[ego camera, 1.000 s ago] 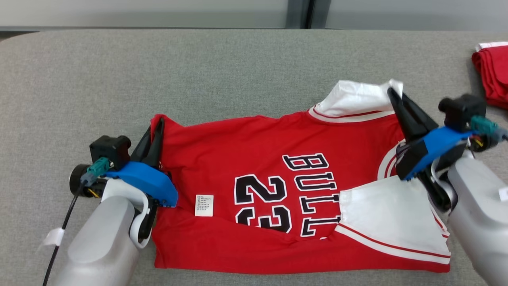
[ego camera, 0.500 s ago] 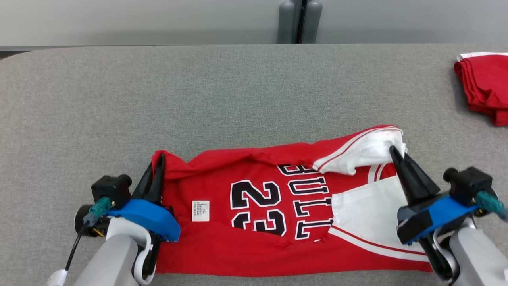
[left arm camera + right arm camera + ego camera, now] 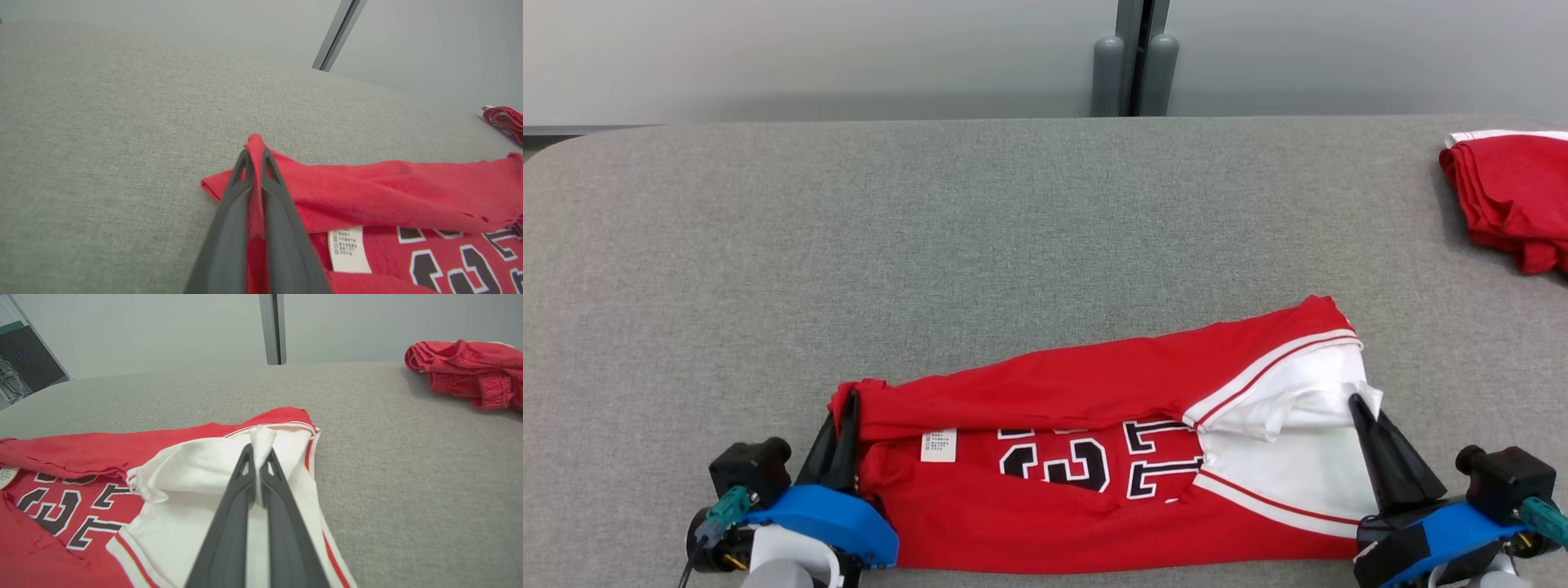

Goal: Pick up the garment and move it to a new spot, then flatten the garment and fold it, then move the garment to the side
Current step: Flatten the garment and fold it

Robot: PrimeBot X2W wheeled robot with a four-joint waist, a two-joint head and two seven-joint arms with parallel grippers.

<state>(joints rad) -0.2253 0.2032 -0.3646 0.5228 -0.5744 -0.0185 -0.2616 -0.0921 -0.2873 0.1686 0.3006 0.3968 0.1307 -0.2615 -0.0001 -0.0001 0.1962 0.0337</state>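
Observation:
The garment [image 3: 1094, 384] is a red basketball jersey with black numbers, white sleeves and a white care label [image 3: 938, 446], lying along the near edge of the grey table [image 3: 931, 229]. Its far half is folded over toward me, covering the upper part of the lettering. My left gripper [image 3: 851, 400] is shut on the jersey's red left corner [image 3: 254, 143]. My right gripper [image 3: 1357, 402] is shut on a white sleeve corner [image 3: 261, 437] at the jersey's right end. The pinched cloth stands up between each pair of dark fingers.
Another red folded garment [image 3: 1511, 196] lies at the table's far right, seen as well in the right wrist view as a red folded garment [image 3: 466, 371]. A grey wall with a vertical post [image 3: 1135, 57] runs behind the table. Bare grey tabletop stretches beyond the jersey.
Both grippers have pulled the jersey's far edge toward me, folding it over the front so the lettering is half covered. The head camera has tilted, showing more of the wall.

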